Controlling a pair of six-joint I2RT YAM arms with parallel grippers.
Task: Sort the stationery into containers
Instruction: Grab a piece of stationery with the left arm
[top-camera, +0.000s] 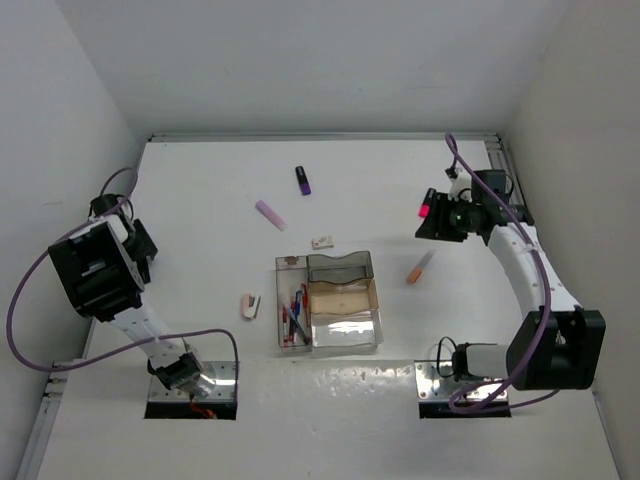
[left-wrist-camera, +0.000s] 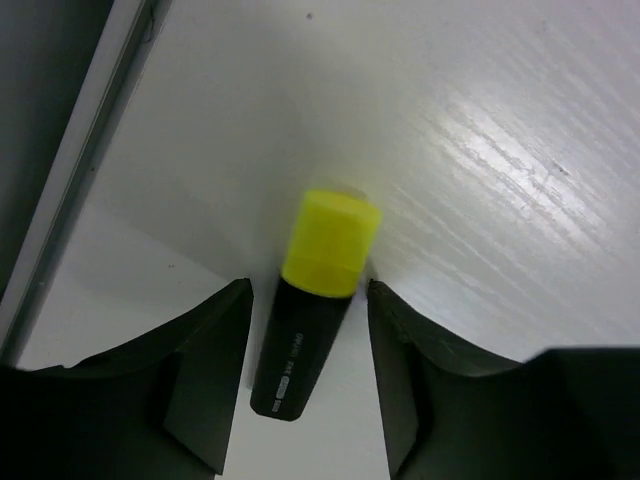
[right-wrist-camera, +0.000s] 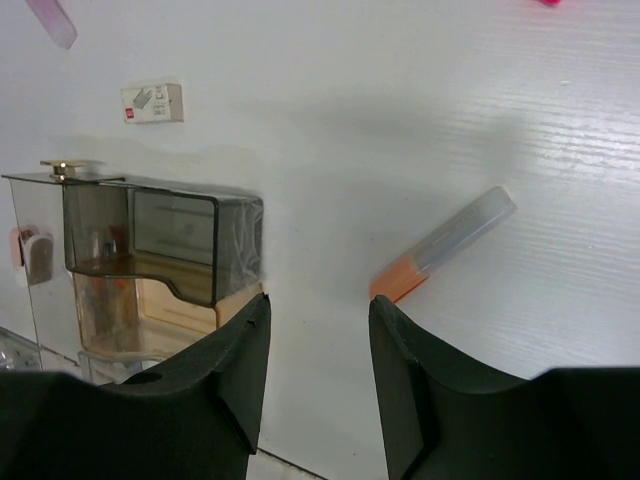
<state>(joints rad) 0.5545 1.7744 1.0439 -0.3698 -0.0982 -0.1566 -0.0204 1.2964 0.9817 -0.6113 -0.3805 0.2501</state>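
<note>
over at the far left of the table (left-wrist-camera: 480, 150), close by the side wall and well apart from the containers (top-camera: 379, 312) in the middle, a yellow highlighter (left-wrist-camera: 310, 310) lies flat with its yellow cap pointing away from the arm. the left gripper (left-wrist-camera: 308, 288) is down over it with one jaw on each side of the black barrel. the right jaw looks almost against the cap, but there is a sliver of table showing on the left, so to my eye it is not clamped yet.

it looks like an easy thing to lift: a light, stiff plastic shell that won't give under a squeeze. the barrel is smooth and glossy though, so i'd expect it to slip or swivel if pinched near one end. the best hold seems to be across the black barrel just behind the cap, about where the jaws stand now. the cap's wider shoulder there should stop it sliding out.

the right gripper (right-wrist-camera: 320, 305) hangs over bare table with its jaws apart and nothing in them. an orange highlighter (right-wrist-camera: 440, 245) lies just beyond it, with the trays off to its left.
</note>
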